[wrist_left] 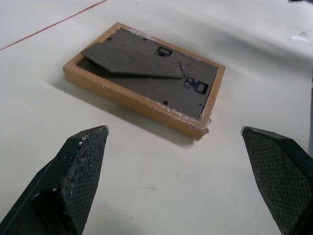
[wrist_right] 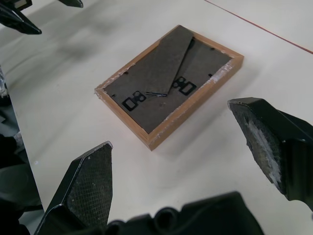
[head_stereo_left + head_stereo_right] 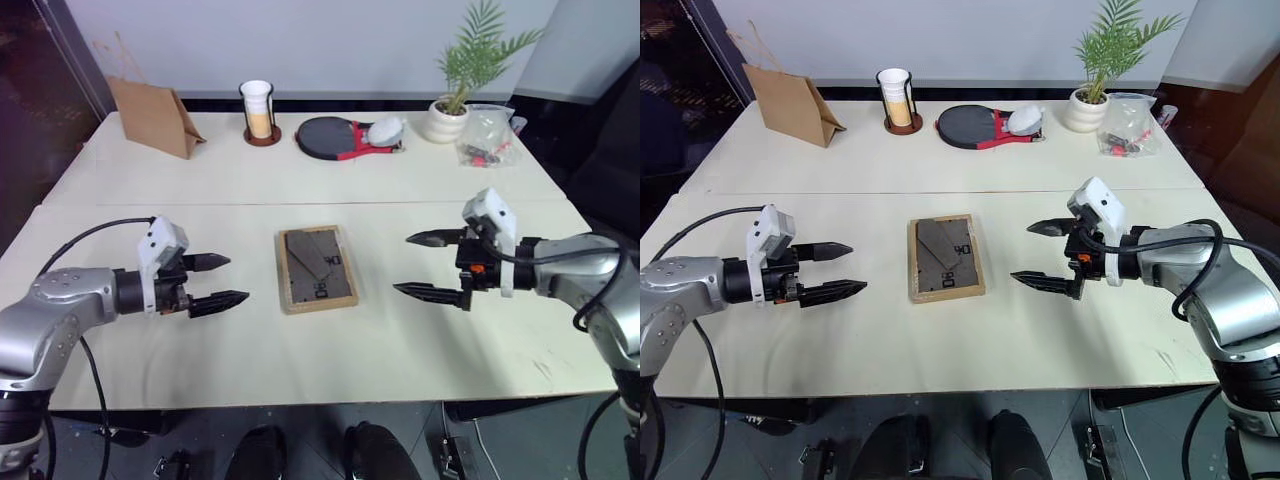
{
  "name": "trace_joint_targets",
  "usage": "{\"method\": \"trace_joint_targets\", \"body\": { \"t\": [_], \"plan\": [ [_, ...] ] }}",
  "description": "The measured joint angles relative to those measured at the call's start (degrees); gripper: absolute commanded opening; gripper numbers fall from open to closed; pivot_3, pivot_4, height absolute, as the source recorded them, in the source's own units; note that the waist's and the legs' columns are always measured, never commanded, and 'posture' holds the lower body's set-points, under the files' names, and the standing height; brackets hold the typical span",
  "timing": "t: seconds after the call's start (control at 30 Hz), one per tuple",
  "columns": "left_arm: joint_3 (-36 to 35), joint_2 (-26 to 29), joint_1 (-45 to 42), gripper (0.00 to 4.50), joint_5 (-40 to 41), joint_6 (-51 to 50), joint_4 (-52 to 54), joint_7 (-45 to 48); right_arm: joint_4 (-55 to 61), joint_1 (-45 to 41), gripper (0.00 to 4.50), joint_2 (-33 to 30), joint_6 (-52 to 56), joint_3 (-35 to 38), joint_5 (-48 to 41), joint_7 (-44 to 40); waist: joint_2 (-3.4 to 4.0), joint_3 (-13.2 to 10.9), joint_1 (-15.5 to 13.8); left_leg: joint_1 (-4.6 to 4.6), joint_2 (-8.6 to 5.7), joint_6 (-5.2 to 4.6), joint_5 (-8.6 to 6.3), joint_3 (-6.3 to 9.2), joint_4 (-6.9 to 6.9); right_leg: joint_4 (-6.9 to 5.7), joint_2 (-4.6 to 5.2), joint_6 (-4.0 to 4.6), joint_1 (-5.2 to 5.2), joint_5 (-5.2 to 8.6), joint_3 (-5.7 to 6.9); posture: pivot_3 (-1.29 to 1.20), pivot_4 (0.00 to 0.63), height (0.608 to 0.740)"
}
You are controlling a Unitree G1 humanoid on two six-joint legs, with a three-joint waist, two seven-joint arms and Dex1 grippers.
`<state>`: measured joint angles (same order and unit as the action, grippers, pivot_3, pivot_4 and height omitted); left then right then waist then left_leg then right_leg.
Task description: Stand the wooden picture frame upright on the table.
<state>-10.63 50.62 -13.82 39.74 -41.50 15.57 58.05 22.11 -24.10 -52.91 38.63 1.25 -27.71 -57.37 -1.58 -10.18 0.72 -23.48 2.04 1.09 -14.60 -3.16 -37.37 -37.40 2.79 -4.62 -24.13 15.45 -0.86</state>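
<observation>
I see the wooden picture frame point(image 3: 317, 268) lying face-down on the table point(image 3: 250, 340) between my left gripper point(image 3: 222, 281) and right gripper point(image 3: 428, 265), both spread wide and empty.

The table point(image 3: 200, 180) is pale cream, crossed by a thin darker seam. At the centre of the head views, the picture frame point(image 3: 316, 268) has a light honey-coloured wood border and a dark grey back with small black fittings. Both claws, the left claw point(image 3: 218, 282) and the right claw point(image 3: 433, 265), have black fingers with a fine cross-hatched texture on the pads point(image 1: 80, 166). At upper left is a tan-brown paper bag point(image 3: 152, 116). Along the top are a white cup point(image 3: 257, 103) on a reddish-brown base, a black and red paddle point(image 3: 335, 138), and a green plant point(image 3: 478, 50) in a white pot point(image 3: 445, 121).
</observation>
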Motion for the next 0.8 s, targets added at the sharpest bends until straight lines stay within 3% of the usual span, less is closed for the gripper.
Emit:
{"method": "trace_joint_targets", "body": {
  "t": [0.8],
  "plan": [
    [-1.80, 0.07, 2.72, 4.50, 1.39, -1.80, 1.76, -1.33, -0.50, -0.74, 4.45, 2.46, -0.28, -1.47, 0.61, 2.59, 0.00, 0.00, -0.02, 0.00, 0.00, 0.00, 0.00, 0.00, -0.03, -0.02, 0.00, 0.00, 0.01, 0.00, 0.00, 0.00, 0.150, 0.740]
  ]
}}
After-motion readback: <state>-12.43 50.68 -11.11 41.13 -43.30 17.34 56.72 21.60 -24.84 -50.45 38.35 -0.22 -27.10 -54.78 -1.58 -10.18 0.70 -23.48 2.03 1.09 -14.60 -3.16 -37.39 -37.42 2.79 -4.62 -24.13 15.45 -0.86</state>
